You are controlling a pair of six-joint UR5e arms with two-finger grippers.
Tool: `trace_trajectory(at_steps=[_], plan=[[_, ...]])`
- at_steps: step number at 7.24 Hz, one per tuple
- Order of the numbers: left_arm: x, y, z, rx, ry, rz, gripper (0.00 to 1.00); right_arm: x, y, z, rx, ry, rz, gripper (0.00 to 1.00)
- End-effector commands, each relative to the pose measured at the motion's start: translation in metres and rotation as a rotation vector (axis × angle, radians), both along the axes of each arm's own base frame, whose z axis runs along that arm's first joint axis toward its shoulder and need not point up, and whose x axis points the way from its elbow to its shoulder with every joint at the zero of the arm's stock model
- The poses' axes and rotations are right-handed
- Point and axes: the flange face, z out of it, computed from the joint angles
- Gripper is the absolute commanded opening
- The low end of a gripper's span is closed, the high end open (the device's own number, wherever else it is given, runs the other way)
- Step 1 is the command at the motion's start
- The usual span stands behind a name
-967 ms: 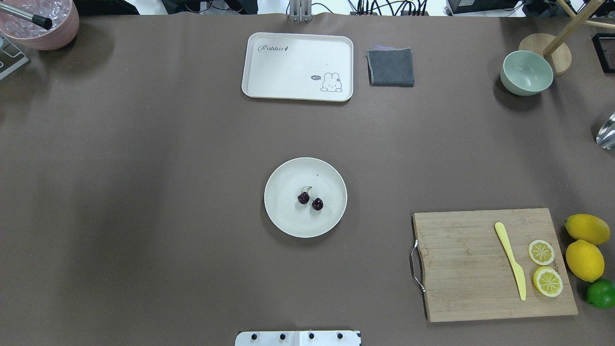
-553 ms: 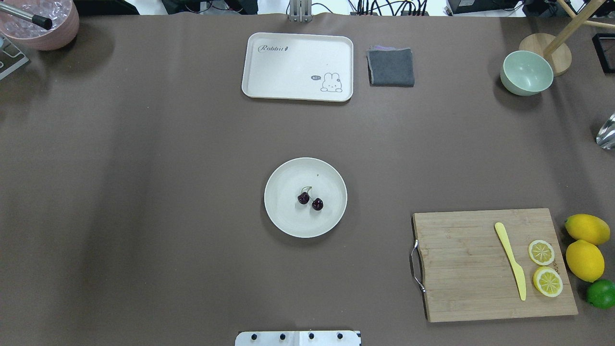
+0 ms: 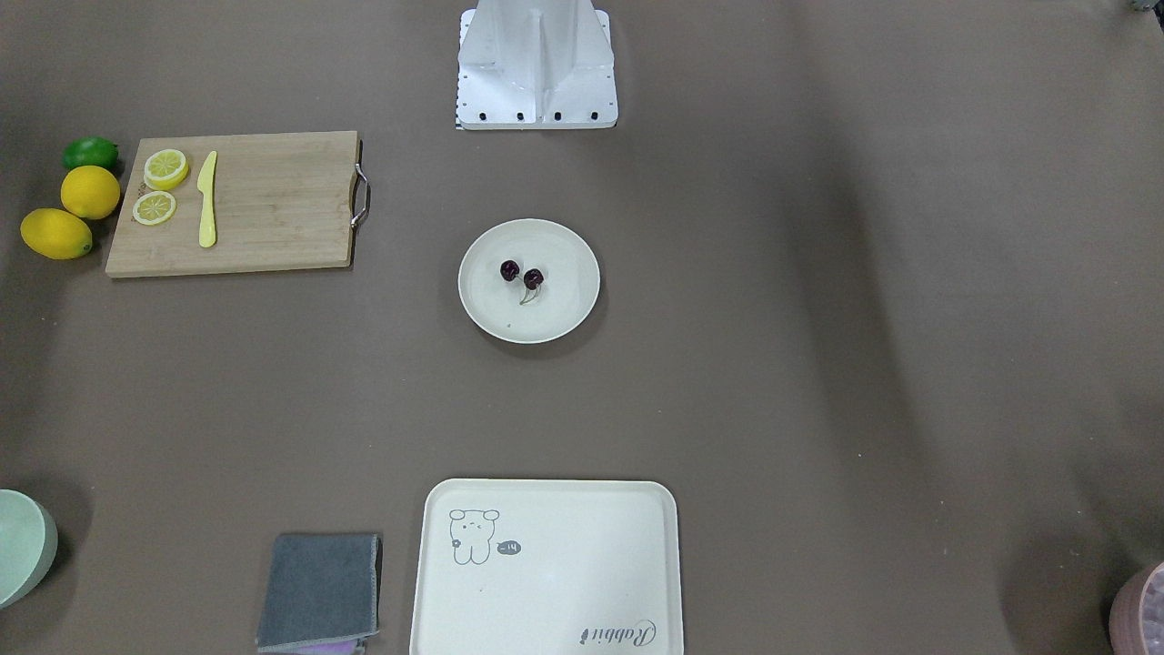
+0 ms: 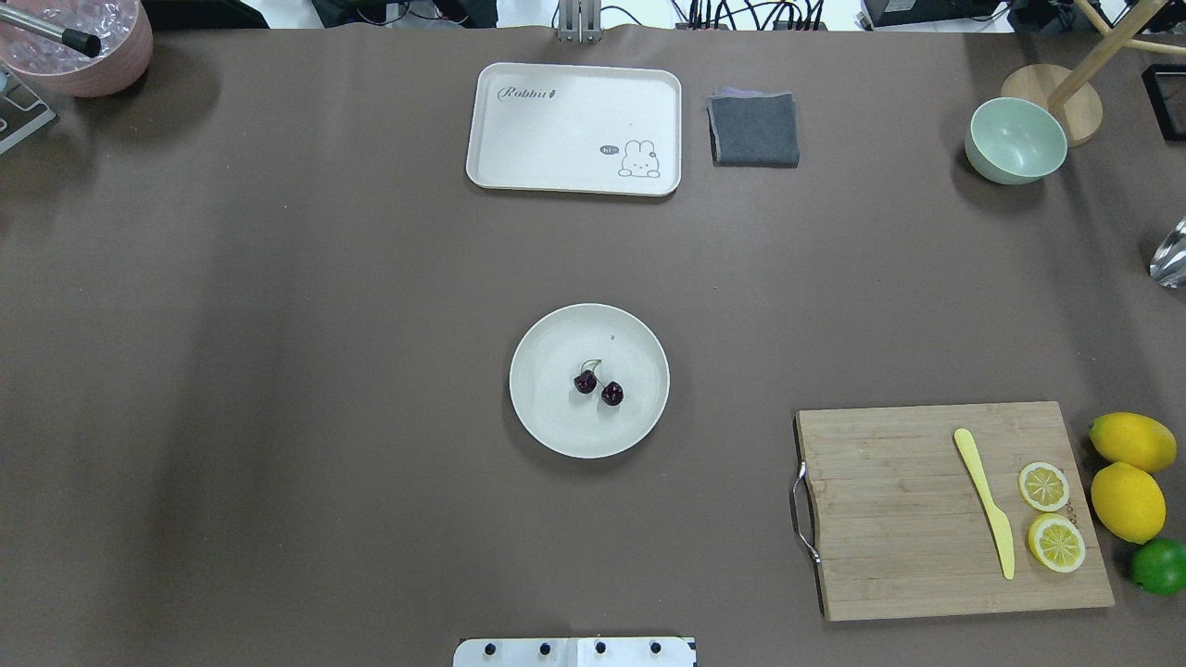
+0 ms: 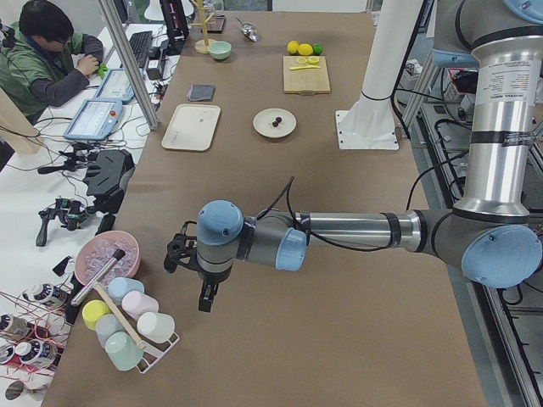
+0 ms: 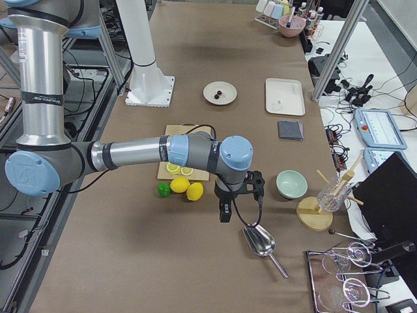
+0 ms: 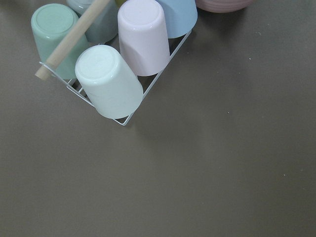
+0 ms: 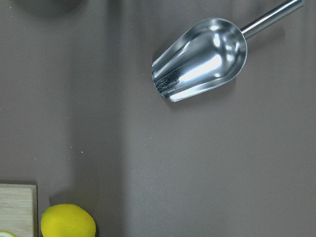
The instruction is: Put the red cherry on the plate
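The red cherry (image 4: 598,385), a dark pair joined by thin stems, lies inside the off-white plate (image 4: 556,421) at the table's middle; the front-facing view shows the same cherry (image 3: 521,274) on the plate (image 3: 566,309). Neither gripper is near it. My left gripper (image 5: 206,297) hangs over the table's left end beside a cup rack. My right gripper (image 6: 225,212) hangs over the right end near a metal scoop. Both show only in the side views, so I cannot tell whether they are open or shut.
A cream tray (image 4: 573,128), grey cloth (image 4: 754,130) and green bowl (image 4: 1015,139) line the far edge. The cutting board (image 4: 899,547) holds a yellow knife and lemon slices, with lemons (image 4: 1128,500) beside it. Scoop (image 8: 200,59) and cup rack (image 7: 113,74) sit at the ends.
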Motion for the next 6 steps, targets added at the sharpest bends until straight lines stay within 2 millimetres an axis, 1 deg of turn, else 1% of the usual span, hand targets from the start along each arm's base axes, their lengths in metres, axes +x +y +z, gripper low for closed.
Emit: trace_trajectory(at_steps=[1,6], plan=[[-0.0001,-0.0015,-0.0014,0.0,-0.002,-0.003,0.98,-0.0006,-0.0006,0.0015,-0.001,-0.005,-0.001,1.0],[-0.0005,-0.0042,-0.002,0.001,-0.005,-0.004,0.98,-0.0011,-0.0043,-0.0056,0.014,-0.015,0.0,1.0]])
